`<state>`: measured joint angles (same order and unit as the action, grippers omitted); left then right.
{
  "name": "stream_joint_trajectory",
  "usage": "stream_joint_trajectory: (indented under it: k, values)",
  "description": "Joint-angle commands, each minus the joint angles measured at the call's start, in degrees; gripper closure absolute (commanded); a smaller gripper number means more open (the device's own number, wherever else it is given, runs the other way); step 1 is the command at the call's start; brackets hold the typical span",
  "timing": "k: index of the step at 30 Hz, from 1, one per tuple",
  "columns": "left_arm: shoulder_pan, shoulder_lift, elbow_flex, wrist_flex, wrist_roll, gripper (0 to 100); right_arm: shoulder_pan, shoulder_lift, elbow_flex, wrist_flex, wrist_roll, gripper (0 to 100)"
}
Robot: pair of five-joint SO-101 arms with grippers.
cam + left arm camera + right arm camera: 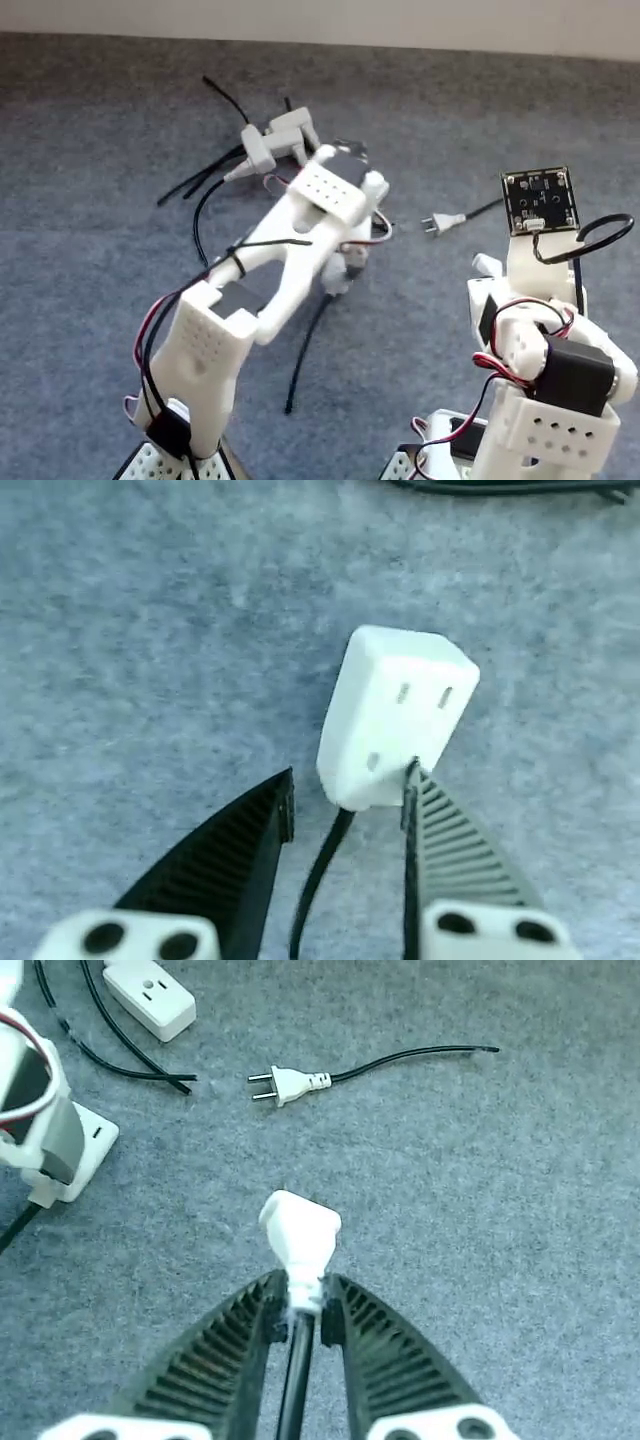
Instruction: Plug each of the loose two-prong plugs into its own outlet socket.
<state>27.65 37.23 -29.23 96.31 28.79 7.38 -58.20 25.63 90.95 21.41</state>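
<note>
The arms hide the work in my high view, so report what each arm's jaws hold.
Observer: The right arm's jaws are shut on a white plug at its cord end.
Operator: Now the left.
Observer: The left arm's jaws stand open astride a white socket block at its cord end; one finger touches it.
Operator: Describe its face.
Observer: Slotted face toward the wrist camera, nothing plugged in.

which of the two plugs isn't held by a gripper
The loose plug lying alone on the carpet, with both prongs bare. The other plug is clamped at its neck in the right gripper.
</note>
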Motion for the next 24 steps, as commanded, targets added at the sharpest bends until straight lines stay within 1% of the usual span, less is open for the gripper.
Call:
stream_joint_trajectory:
  k: [1, 3, 7, 10, 13, 15, 17, 21, 24]
  values:
    - [-1.36, -6.55, -2.95, 3.43, -2.20, 81, -0.40, -0.66, -0.22, -0.13, 0.00, 96.2]
    - [-1.89, -8.92, -1.63, 3.34, -2.90, 81, -0.40, -0.66, -0.22, -0.13, 0.00, 96.2]
    - [-5.93, -10.33, -0.13, 3.34, -3.34, 81, -0.40, -0.66, -0.22, -0.13, 0.00, 96.2]
    - [-10.86, -10.86, -2.68, 3.78, -5.54, 81, -0.48, 0.48, -0.22, -0.22, -0.26, 96.2]
    - [-17.89, -13.32, -3.91, 3.78, -7.82, 81, -1.80, 6.81, -0.75, 0.13, -0.35, 96.2]
    - [-23.25, -15.43, -3.56, 3.78, -9.58, 81, -4.97, 13.05, -2.07, 0.31, -1.23, 96.2]
    - [-29.05, -17.01, -1.63, 3.78, -11.25, 81, -10.07, 19.91, -6.46, 2.24, -4.31, 96.2]
    - [-38.55, -17.54, 7.08, 3.25, -11.78, 81, -19.74, 33.45, -22.20, 9.63, -8.09, 96.2]
    - [-42.95, -16.75, 13.76, -0.09, -13.19, 81, -24.75, 42.86, -33.10, 10.24, -10.29, 96.2]
